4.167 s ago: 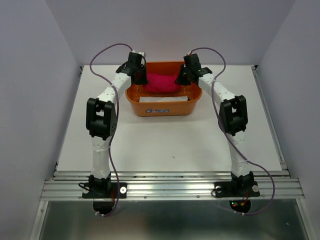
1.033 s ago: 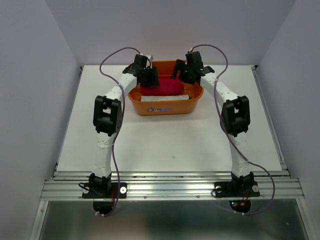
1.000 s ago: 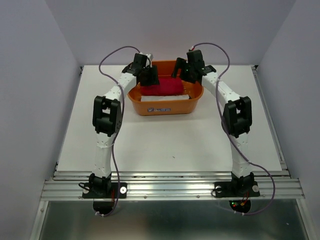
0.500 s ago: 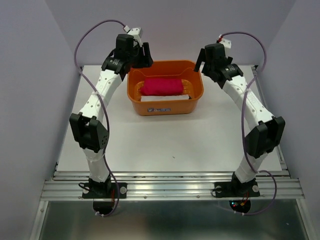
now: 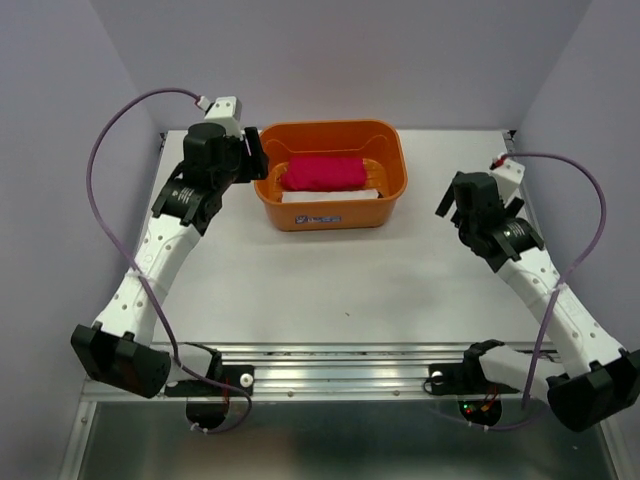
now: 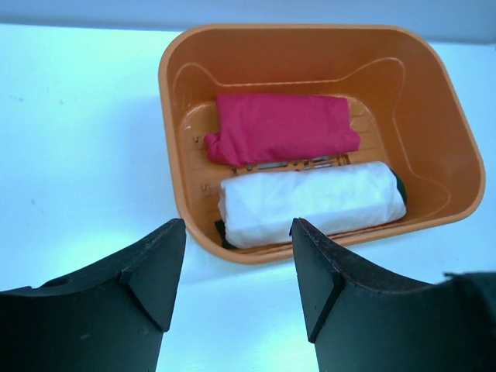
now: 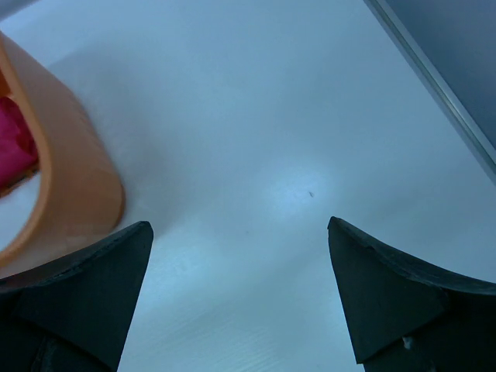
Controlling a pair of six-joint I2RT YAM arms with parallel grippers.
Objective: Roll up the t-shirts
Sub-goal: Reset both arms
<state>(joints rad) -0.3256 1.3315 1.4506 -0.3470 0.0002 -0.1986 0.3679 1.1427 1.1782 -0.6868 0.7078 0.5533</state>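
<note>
A crimson-pink t-shirt [image 5: 322, 172] lies as a compact roll in the far half of the orange basket [image 5: 330, 222]. In the left wrist view the t-shirt [image 6: 283, 128] sits just behind a white roll. My left gripper [image 5: 252, 160] hovers left of the basket, and my left gripper [image 6: 238, 232] is open with nothing between the fingers. My right gripper [image 5: 456, 203] hangs over bare table well right of the basket. In its own view my right gripper [image 7: 240, 232] is wide open and empty, with the basket [image 7: 77, 178] and a sliver of t-shirt [image 7: 12, 143] at the left edge.
A white rolled cloth [image 6: 310, 201] fills the basket's near half, seen from above as white cloth [image 5: 325, 196]. A metal rail [image 7: 442, 85] runs along the table's right edge. Aluminium profiles [image 5: 340, 375] line the near edge. Walls enclose the back and sides.
Both grippers have left the basket. The left arm drew back to the basket's left. The right arm swung out right and nearer, its jaws opening wider. The pink roll stays in the basket.
</note>
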